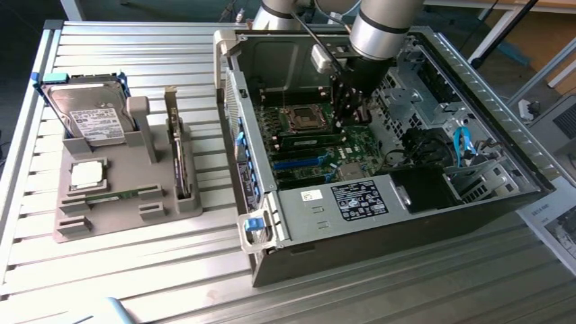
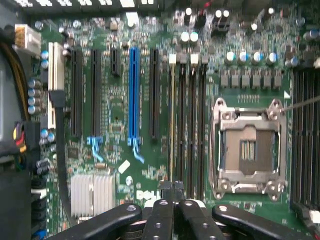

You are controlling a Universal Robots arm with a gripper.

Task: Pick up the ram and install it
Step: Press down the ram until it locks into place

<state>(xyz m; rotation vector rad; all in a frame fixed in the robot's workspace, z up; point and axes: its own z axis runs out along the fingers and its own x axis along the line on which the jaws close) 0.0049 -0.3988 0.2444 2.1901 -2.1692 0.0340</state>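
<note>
My gripper (image 1: 347,121) is inside the open computer case (image 1: 504,135), low over the motherboard (image 2: 117,110) beside the empty processor socket (image 2: 248,150). In the wrist view its fingers (image 2: 173,190) are shut together. A thin, pale-edged board (image 2: 172,125) stands edge-on in the nearest memory slot and runs right under the fingertips. Whether they pinch it or only rest on it I cannot tell. A narrow green ram stick (image 1: 115,196) stands on its long edge in the grey fixture (image 1: 99,226) at the exterior view's left, far from the gripper.
The fixture also holds a silver hard drive (image 1: 90,115), a square processor chip (image 1: 88,175) and a card standing on edge (image 1: 183,162). Black and blue expansion slots (image 2: 132,95), a finned heatsink (image 2: 91,192) and cables (image 1: 463,145) crowd the case interior.
</note>
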